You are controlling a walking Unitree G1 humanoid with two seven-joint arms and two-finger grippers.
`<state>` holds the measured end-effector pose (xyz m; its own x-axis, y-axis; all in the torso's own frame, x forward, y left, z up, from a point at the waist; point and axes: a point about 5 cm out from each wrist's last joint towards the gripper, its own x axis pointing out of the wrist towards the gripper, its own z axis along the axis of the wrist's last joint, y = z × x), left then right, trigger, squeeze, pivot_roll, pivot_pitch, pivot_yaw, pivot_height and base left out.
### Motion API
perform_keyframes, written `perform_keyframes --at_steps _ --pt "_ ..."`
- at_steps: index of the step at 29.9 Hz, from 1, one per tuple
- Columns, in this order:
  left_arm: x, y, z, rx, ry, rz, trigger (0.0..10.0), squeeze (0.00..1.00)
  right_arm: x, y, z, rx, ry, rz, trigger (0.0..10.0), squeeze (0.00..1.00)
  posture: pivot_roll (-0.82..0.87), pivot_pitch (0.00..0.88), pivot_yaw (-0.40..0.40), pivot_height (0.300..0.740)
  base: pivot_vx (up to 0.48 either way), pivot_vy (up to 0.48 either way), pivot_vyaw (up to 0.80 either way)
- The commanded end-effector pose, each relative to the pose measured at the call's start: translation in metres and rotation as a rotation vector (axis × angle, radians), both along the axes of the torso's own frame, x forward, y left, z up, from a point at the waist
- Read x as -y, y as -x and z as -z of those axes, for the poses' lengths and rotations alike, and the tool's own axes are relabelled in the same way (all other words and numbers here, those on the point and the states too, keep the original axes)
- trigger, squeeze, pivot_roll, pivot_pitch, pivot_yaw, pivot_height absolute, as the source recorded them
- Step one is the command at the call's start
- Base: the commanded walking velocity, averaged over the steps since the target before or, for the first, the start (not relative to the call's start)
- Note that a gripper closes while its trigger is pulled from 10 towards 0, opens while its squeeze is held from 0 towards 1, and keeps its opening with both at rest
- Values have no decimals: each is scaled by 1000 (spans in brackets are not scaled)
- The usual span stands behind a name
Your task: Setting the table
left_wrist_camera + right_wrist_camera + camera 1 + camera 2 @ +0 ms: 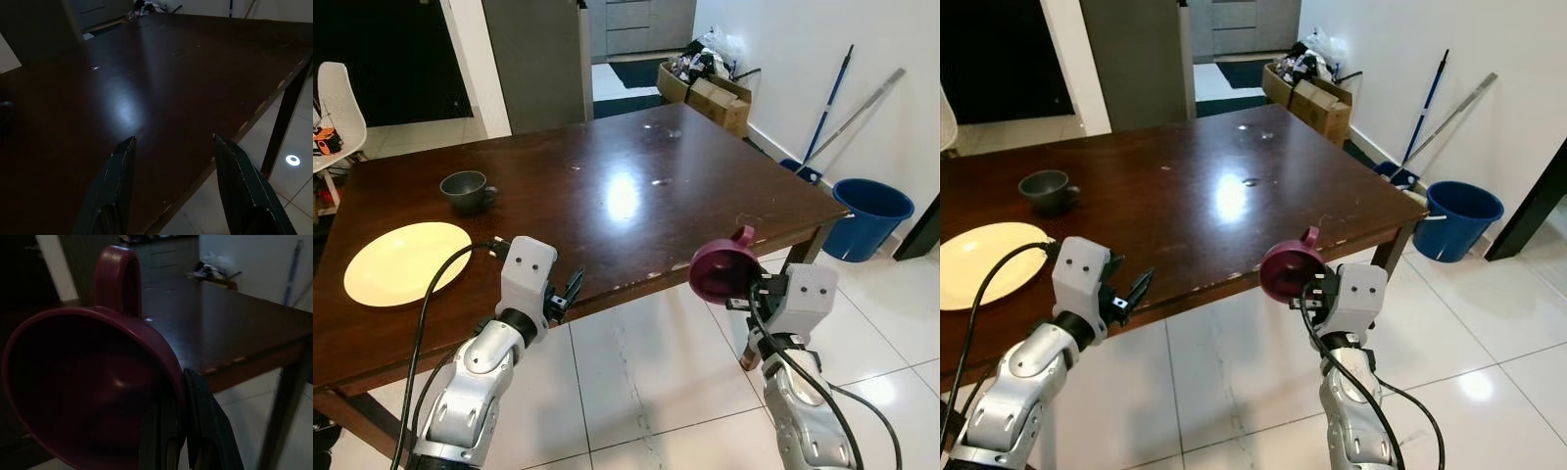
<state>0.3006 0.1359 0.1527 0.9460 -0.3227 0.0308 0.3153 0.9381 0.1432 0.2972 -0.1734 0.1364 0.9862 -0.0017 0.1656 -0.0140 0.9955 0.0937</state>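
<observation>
A maroon cup [722, 269] is held in the air just off the near right edge of the dark wooden table [607, 186], tipped on its side with the handle up. My right gripper [751, 292] is shut on the maroon cup's rim [168, 377]. A pale yellow plate [406, 261] lies at the table's near left. Behind it stands a grey cup [468, 190]. My left gripper [570, 291] is open at the table's front edge, its fingers [115, 188] spread over the bare wood.
A blue bucket [867, 217] stands on the white tiles to the right, with a mop and a pole leaning on the wall. Cardboard boxes [715, 98] sit beyond the far corner. A white chair [337, 113] is at far left.
</observation>
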Motion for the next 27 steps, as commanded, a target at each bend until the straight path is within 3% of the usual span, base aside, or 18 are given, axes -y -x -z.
perform_keyframes --at_steps 1,4,7,10,12,22,27 --pt "-2 2 -1 4 -11 -10 10000 0 -9 -1 -12 33 -25 -69 10000 0 -34 0 84 740 0 0 0" --pt "-2 3 -6 17 12 -27 10000 0 -23 -3 -34 78 -116 -208 10000 0 -33 0 81 740 0 0 0" --pt "-1 3 -7 22 23 -31 10000 0 -24 -4 -40 90 -169 -230 10000 0 -32 0 79 740 0 0 0" --pt "3 2 -9 27 35 -55 10000 0 -18 -5 -43 88 -320 -242 10000 0 -33 0 75 740 0 0 0" --pt "5 2 -9 22 39 -56 10000 0 -15 -4 -43 81 -369 -246 10000 0 -37 0 77 740 0 0 0" --pt "11 4 -7 12 11 -23 10000 0 -11 2 -29 7 -357 -239 10000 0 -41 4 79 740 0 0 0" --pt "10 3 -5 5 0 -40 10000 0 -12 1 -23 -26 -274 -230 10000 0 -40 6 76 740 0 0 0"
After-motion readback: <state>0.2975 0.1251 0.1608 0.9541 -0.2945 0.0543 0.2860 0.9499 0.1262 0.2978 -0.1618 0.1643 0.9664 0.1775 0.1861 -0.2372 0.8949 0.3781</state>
